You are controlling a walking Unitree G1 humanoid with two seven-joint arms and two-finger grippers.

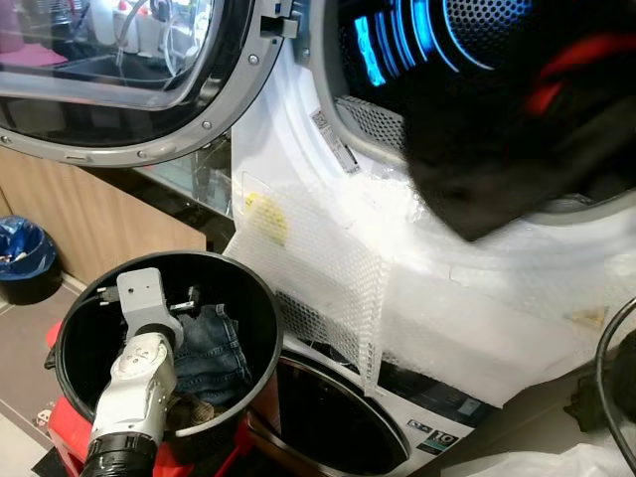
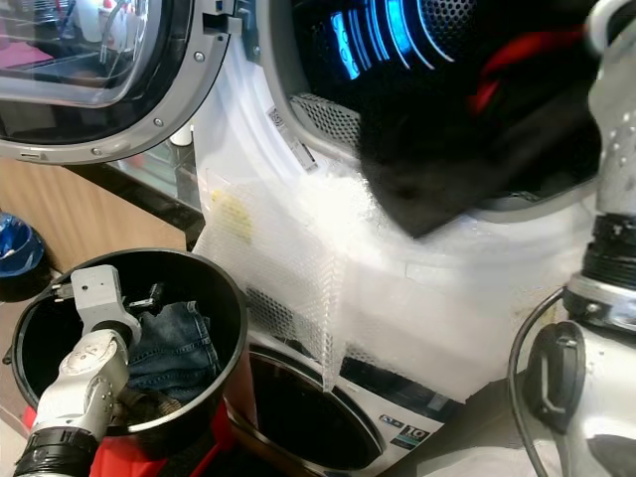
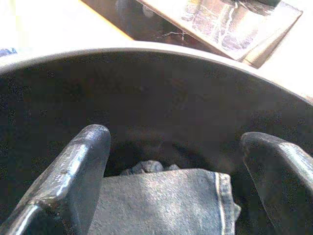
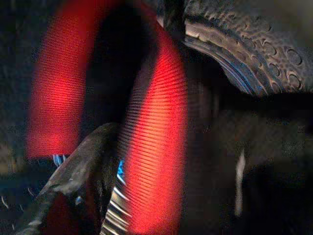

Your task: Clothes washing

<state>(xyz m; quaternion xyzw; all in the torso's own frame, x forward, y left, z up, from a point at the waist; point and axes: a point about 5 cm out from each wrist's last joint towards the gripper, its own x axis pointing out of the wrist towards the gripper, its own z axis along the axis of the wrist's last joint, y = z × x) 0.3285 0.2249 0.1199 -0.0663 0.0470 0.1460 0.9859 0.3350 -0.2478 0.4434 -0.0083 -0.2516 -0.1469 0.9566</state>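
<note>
At about seven o'clock, the left gripper [image 3: 171,161] is reaching down into the black bucket [image 1: 260,298], its fingers [image 3: 80,171] spread wide above a pair of blue jeans [image 1: 211,350] lying at the bucket's bottom, not gripping them. At eleven o'clock the round washer door [image 1: 139,89] is hanging open. Toward one o'clock, a black garment with a red band [image 1: 517,149] is spilling over the lip of the blue-lit drum [image 1: 417,40]. The right gripper [image 4: 102,171] is moving among this cloth; whether its fingers are pinching anything I cannot tell.
</note>
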